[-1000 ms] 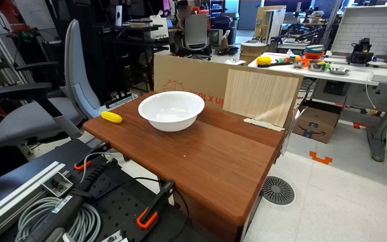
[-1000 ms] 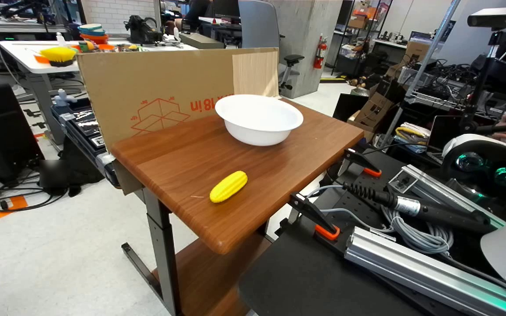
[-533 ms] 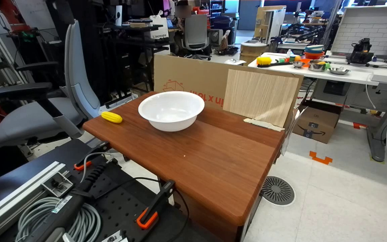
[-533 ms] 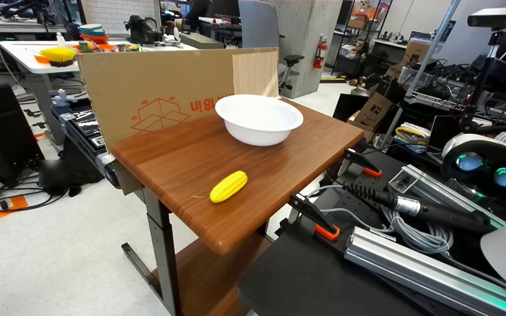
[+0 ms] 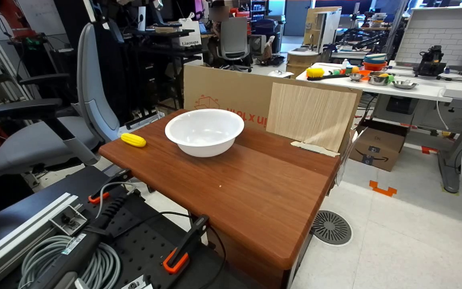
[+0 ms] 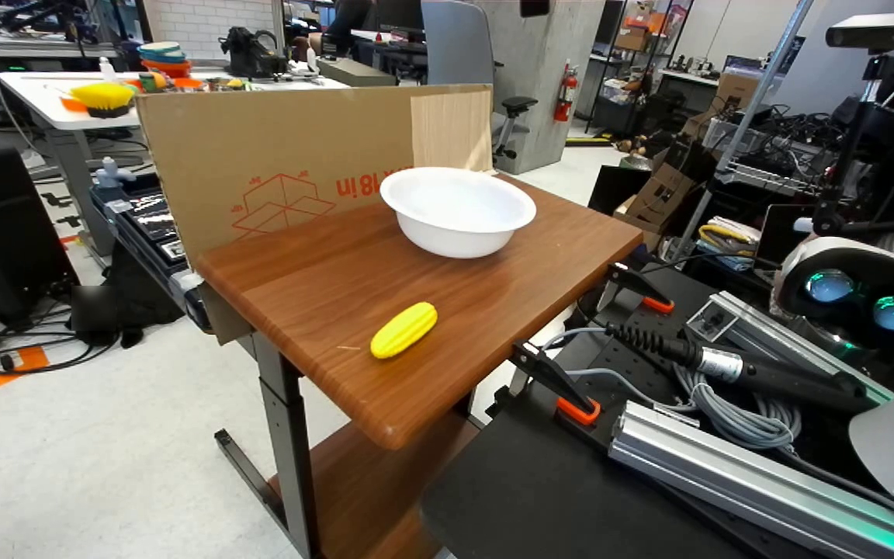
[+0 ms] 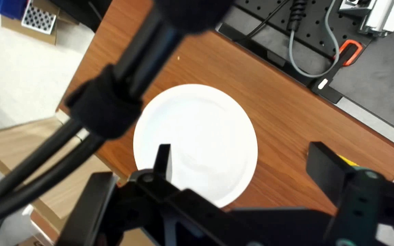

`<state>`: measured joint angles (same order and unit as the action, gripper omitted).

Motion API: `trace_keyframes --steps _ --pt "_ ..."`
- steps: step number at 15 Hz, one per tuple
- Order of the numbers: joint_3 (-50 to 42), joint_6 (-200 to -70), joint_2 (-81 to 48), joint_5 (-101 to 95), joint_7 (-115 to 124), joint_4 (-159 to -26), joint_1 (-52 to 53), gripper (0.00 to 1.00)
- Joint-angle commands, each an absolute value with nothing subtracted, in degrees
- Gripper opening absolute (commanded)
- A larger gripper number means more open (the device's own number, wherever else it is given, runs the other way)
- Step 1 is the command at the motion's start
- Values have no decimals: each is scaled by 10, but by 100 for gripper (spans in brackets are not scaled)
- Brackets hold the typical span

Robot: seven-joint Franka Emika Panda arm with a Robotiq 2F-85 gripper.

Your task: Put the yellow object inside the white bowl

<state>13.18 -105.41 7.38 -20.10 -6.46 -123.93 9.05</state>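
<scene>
The yellow object is a ridged, corn-shaped piece lying on the brown table near a corner in both exterior views [image 5: 133,140] [image 6: 404,331]. In the wrist view only a sliver of the yellow object [image 7: 348,160] shows, behind the right-hand finger. The white bowl stands upright on the table in both exterior views [image 5: 204,146] [image 6: 459,237] and looks empty. In the wrist view, the bowl [image 7: 204,136] lies below my gripper [image 7: 240,145]. My gripper is open, with nothing between its fingers, high above the table. Only small dark parts show at the top edge in the exterior views.
The brown table [image 5: 247,192] has a cardboard sheet [image 6: 284,155] and a light wood panel [image 5: 311,114] standing along one edge. Orange-tipped clamps [image 6: 559,380] grip the opposite edge beside a black pegboard with cables. A grey chair [image 5: 90,100] stands near the yellow object.
Parts of the arm and gripper have come into view at the top edge in both exterior views, having moved across from the left in one of them. The yellow object and bowl have not moved.
</scene>
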Motion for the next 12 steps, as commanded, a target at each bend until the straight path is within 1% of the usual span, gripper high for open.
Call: trace_keyframes --steps 1,6,7,9,12 --pt "127 -1056 58 -202 -83 -1225 104 100" --pt "131 -1056 36 -202 -110 -1202 114 100" --pt "127 -1049 32 -180 -149 -1201 114 100" --pt "131 -1088 36 -199 -238 -1221 119 100" --pt "139 -1160 58 -189 -281 -1260 132 100"
